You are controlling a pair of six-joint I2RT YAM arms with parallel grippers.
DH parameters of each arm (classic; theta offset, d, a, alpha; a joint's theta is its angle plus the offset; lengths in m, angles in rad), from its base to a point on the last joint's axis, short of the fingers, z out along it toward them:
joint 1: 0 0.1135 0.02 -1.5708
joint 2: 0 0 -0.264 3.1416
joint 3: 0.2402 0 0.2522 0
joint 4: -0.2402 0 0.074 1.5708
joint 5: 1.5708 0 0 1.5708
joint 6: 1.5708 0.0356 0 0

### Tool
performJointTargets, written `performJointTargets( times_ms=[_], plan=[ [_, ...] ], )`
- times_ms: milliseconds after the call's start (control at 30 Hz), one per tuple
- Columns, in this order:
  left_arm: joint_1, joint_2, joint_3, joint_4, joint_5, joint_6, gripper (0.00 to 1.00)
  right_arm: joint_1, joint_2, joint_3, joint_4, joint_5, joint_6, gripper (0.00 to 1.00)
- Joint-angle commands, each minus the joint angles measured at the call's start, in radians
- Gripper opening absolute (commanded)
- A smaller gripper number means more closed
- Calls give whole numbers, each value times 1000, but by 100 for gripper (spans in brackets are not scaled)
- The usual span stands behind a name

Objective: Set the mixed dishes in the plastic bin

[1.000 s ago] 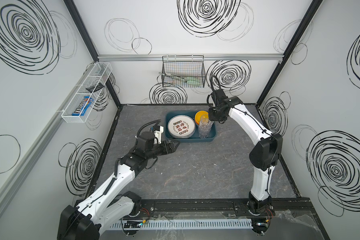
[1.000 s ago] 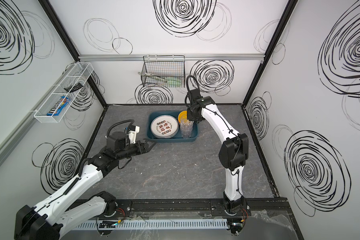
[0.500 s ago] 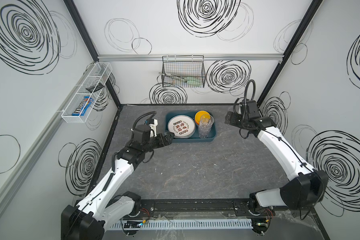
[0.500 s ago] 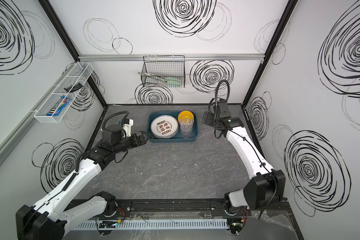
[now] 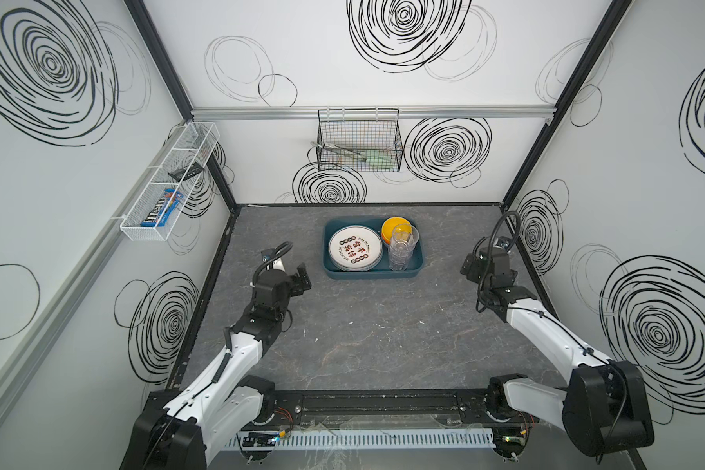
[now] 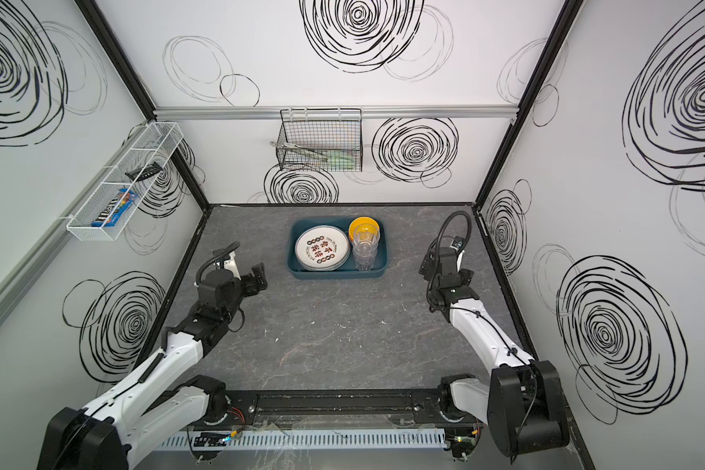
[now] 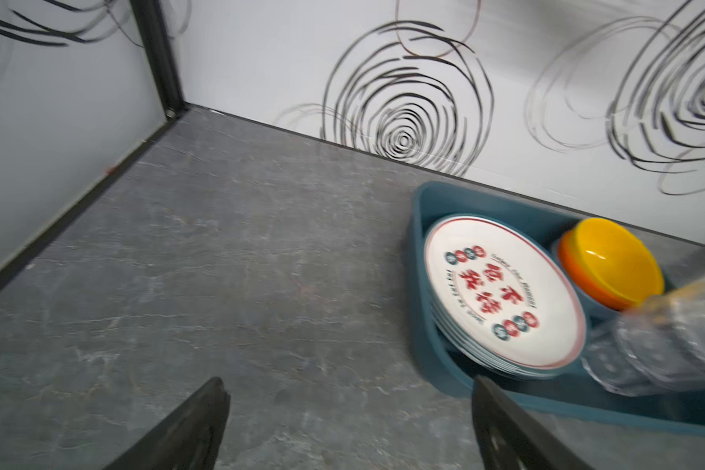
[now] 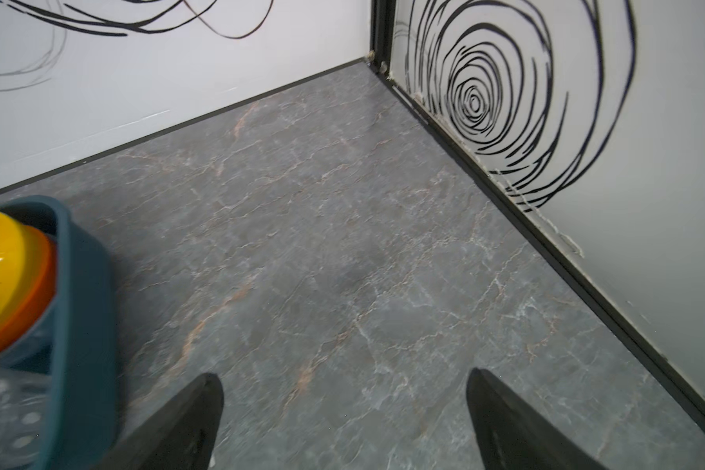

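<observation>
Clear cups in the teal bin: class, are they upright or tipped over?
Upright: the clear cups stand nested in one stack, mouths up, inside the teal bin.

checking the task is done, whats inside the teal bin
The teal bin holds stacked white plates, a yellow bowl in an orange bowl, and stacked clear cups. Anything under the stacks is hidden.

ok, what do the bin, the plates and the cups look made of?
Bin: likely moulded plastic, matte teal, thin wall, rounded corners.
Plates: smooth white, printed characters, thin stacked rims; ceramic or melamine, cannot tell.
Cups: clear, see-through, nested; plastic or glass, the look leaves it open.
</observation>
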Motion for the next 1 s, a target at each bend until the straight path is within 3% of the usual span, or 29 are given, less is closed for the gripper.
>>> performJointTargets(
  times_ms=[0, 167, 367, 500, 567, 633, 700, 733, 800, 867, 900, 967],
  plan=[
    [66, 46, -69, 369, -103, 90, 96, -17, 0, -98, 324, 110, -40, 97],
    [144, 214, -108, 590, -86, 136, 96, -41, 117, -82, 351, 186, -46, 97],
    [168, 343, -167, 889, -37, 212, 96, -61, 169, -215, 666, 133, -87, 97],
    [172, 443, -224, 1080, -1, 218, 96, -76, 178, -259, 793, 37, -155, 97],
    [146, 461, -221, 1076, 62, 265, 96, -105, 183, -291, 876, -64, -191, 97],
    [130, 565, -253, 1271, 68, 296, 96, -155, 233, -372, 1101, -173, -218, 97],
    [121, 523, -207, 1097, 57, 295, 96, -186, 241, -354, 1063, -274, -221, 97],
    [118, 527, -202, 1106, 46, 296, 96, -205, 233, -299, 927, -345, -206, 97],
    [100, 560, -220, 1193, 1, 312, 96, -201, 295, -259, 935, -400, -267, 97],
    [95, 550, -216, 1170, -6, 307, 96, -197, 279, -247, 883, -398, -241, 97],
    [95, 557, -219, 1188, -7, 312, 96, -199, 280, -274, 934, -422, -250, 97],
    [92, 551, -222, 1180, -7, 312, 96, -195, 332, -391, 1229, -427, -295, 97]
  ],
)
